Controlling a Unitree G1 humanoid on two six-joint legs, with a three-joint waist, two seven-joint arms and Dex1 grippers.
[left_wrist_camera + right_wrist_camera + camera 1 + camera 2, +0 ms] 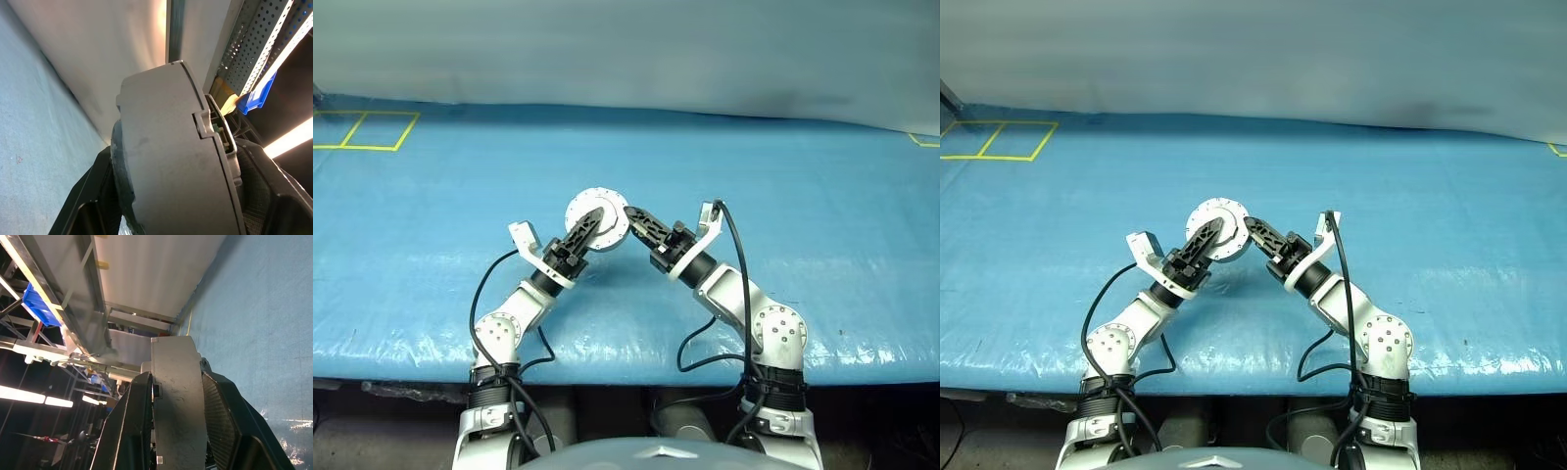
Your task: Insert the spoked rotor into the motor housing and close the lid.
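Raised above the blue counter [431, 215], left gripper [591, 222] clamps the round silver motor housing [597, 217] from its left side. Lid [171, 161] apparently shut over it, seam hard to read. Right gripper [633, 219] pinches the housing's right edge.

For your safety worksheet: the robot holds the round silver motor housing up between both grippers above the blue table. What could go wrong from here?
1. The motor housing hangs in the air above the blue table, pinched by the left gripper and right gripper; a slackened pinch could drop it.
2. The right wrist view shows fingers clamping its thin edge, so it might twist.
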